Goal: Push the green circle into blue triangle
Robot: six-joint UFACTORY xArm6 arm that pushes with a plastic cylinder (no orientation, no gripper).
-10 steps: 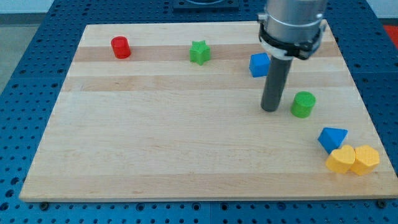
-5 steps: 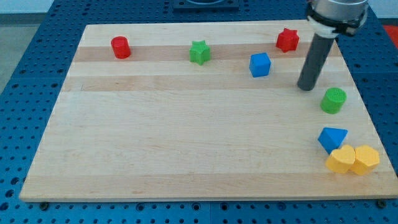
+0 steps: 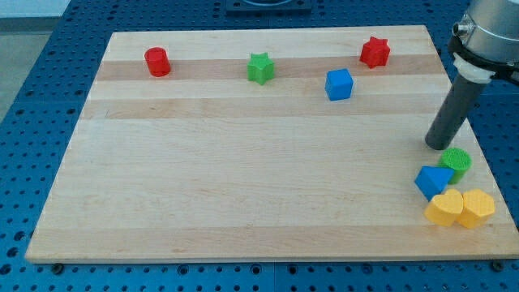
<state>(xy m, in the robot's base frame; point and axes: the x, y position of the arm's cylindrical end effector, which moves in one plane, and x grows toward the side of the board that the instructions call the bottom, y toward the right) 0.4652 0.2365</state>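
The green circle (image 3: pixel 456 163) sits at the view's right edge of the wooden board (image 3: pixel 243 162), touching the upper right of the blue triangle (image 3: pixel 433 181). My tip (image 3: pixel 439 145) stands just above and left of the green circle, close to it. The dark rod rises from the tip toward the view's top right.
Two yellow blocks (image 3: pixel 461 208) lie side by side just below the blue triangle. A blue cube (image 3: pixel 339 83), a red star (image 3: pixel 375 52), a green star (image 3: pixel 259 68) and a red cylinder (image 3: pixel 156 62) lie along the view's top.
My tip has moved right and down. The green circle has slid down and right until it touches the blue triangle.
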